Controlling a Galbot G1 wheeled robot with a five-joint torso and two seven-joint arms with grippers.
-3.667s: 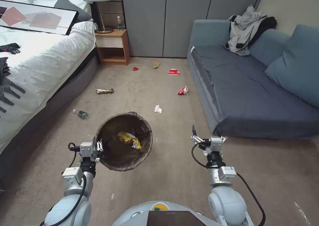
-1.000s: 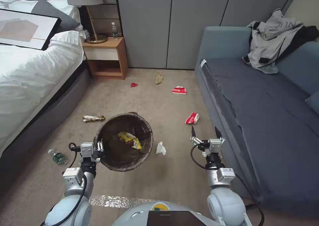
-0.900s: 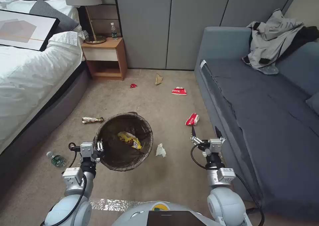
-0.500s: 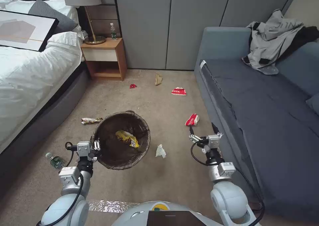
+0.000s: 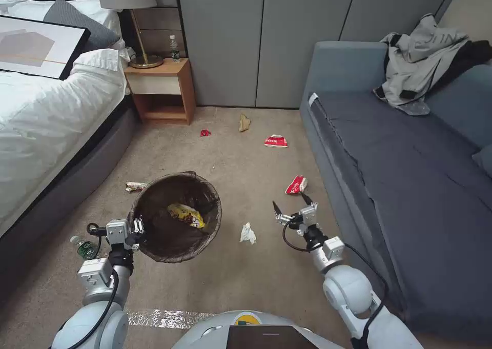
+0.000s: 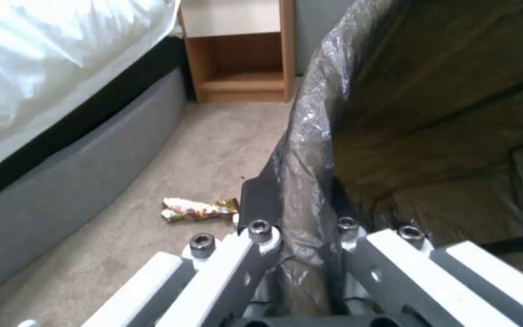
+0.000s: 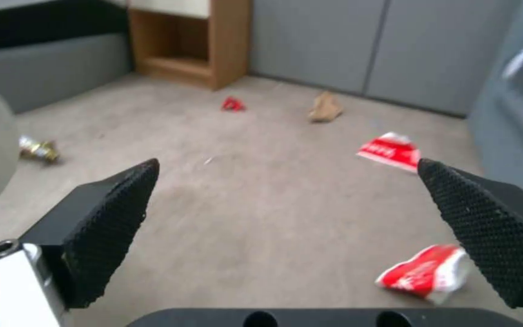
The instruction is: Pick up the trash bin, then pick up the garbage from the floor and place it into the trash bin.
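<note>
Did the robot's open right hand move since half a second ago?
Yes. The right gripper swung toward the robot's left, away from the blue-grey sofa and nearer the crumpled white tissue wad.

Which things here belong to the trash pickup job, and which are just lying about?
Job:
- trash bin, gripped at its rim by the left gripper
- yellow wrapper inside it
- white tissue wad
- red-and-white packets
- tan paper bag
- small red scrap
- shiny wrapper
- right gripper, open

Lying about:
- jacket on sofa
- nightstand
- plastic bottle on floor
</note>
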